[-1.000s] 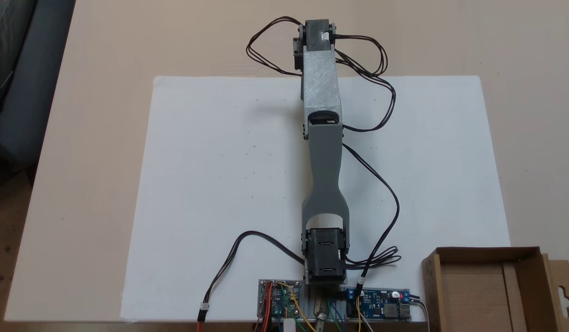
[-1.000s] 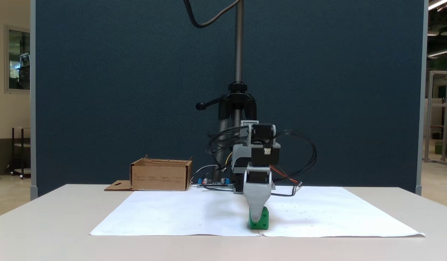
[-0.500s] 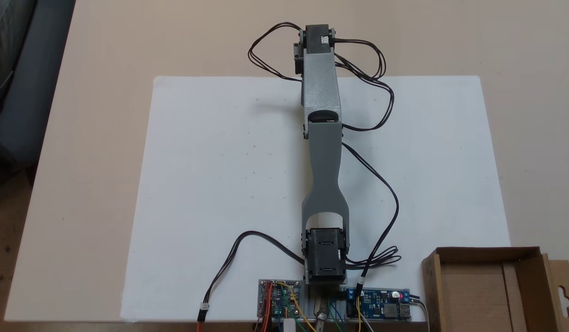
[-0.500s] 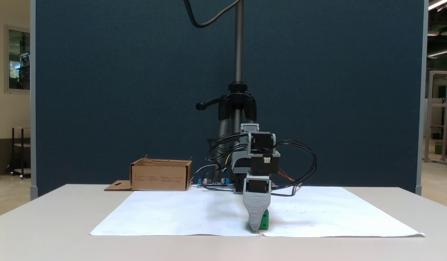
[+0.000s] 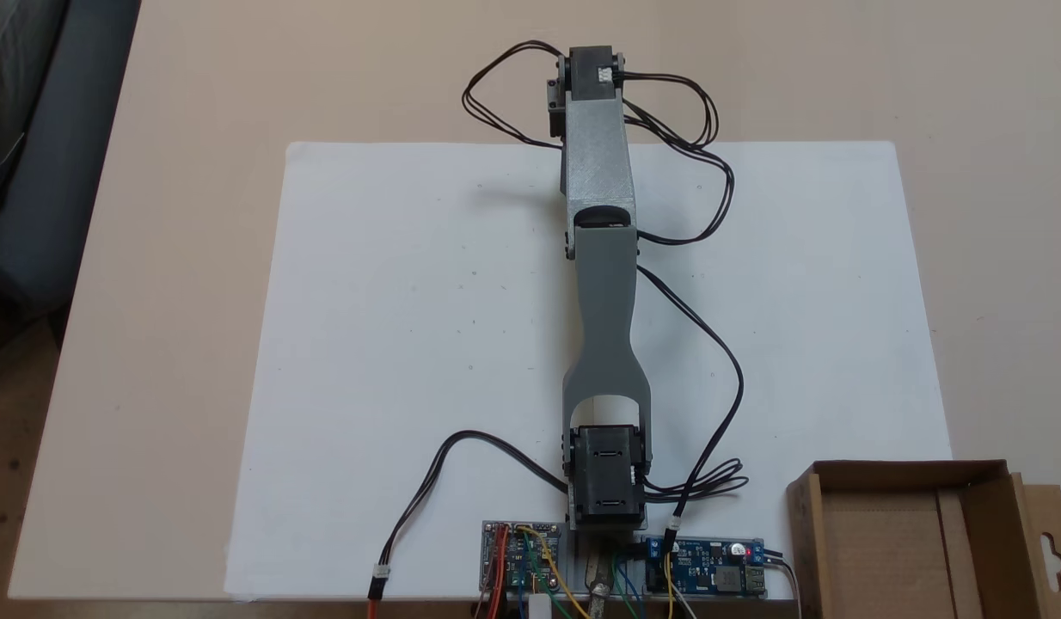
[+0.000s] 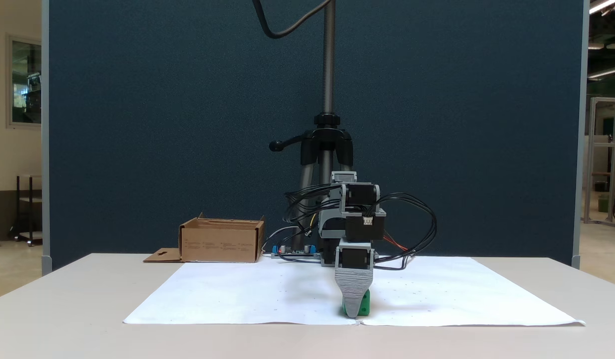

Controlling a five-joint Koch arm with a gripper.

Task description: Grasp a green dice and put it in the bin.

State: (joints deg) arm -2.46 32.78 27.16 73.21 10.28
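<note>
Looking down: grey arm [image 5: 601,258] stretched straight to the far edge of the white paper [image 5: 393,344]; cardboard bin [image 5: 913,537] at near right, by the circuit boards [image 5: 707,567].

Looking from the front: gripper [image 6: 354,311] pointing down, tip at the paper, covering most of the green dice [image 6: 366,304]. Spread or pinching, cannot tell. Bin [image 6: 222,242] far left.

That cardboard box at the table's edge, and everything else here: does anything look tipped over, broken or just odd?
Nothing stands out. The bin sits upright with its flap lying flat beside it, apart from the arm. The green dice rests flat on the white paper, with the pincer lowered right in front of it. Loose black cables loop around the arm.
</note>
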